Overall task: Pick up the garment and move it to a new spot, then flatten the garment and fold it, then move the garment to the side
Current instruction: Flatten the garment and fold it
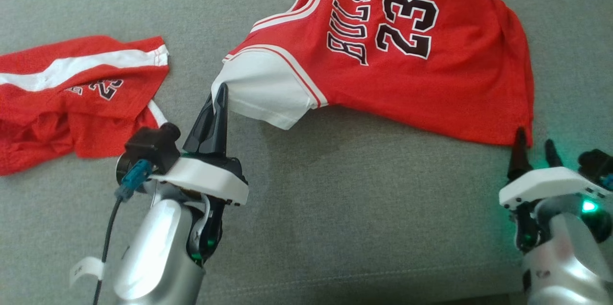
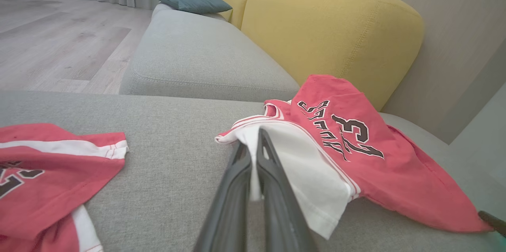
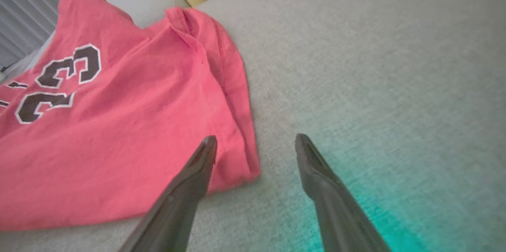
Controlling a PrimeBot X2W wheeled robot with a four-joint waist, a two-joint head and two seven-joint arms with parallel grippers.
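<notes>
On the grey sofa seat [image 1: 335, 228], towards its far right, the red jersey [image 1: 431, 84] lies printed side up and only roughly spread, its far edge lying short of the yellow backrest [image 2: 328, 34] and its right side doubled into a ridge. A pair of matching shorts [image 1: 72, 99] sits well apart on the left (not the piece being worked, as I read it). The left gripper [image 1: 220, 96] has its two fingers pressed together on the edge of the white sleeve [image 1: 268, 89], with a sliver of white cloth caught between them. The right gripper [image 3: 257, 139] stands spread wide at the near right hem corner, one finger over the red cloth and the other over bare cushion, gripping nothing. I judge the fabric light, limp and fairly grippy on the woven upholstery, so it will sag and bunch from any single hold instead of sliding flat. Sleeve edge and hem corner look like sound places to grip, since stitched seams give a firmer bite; taking both layers at the corner should keep the body from peeling open when lifted.
</notes>
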